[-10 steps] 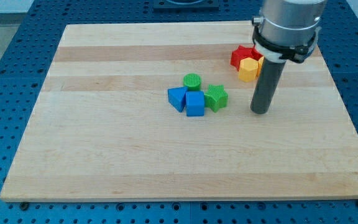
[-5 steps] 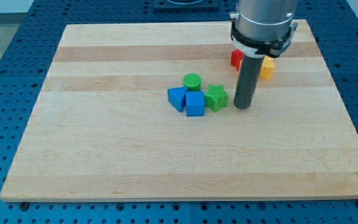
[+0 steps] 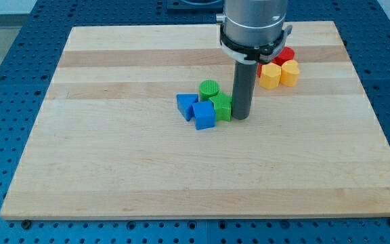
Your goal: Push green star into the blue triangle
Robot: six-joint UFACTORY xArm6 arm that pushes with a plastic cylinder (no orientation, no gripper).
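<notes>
The green star (image 3: 221,106) lies near the board's middle, pressed against the right side of a blue cube (image 3: 204,115). The blue triangle (image 3: 186,106) lies just left of the cube and touches it. My tip (image 3: 241,117) rests on the board against the star's right side. A green cylinder (image 3: 209,89) stands just above the star and cube.
Two red blocks (image 3: 286,55) and two yellow blocks (image 3: 270,75) (image 3: 290,72) cluster at the view's upper right, partly behind the arm. The wooden board (image 3: 114,169) ends at a blue pegboard table on all sides.
My tip moved left and met the green star. The star, blue cube and blue triangle all shifted left a little.
</notes>
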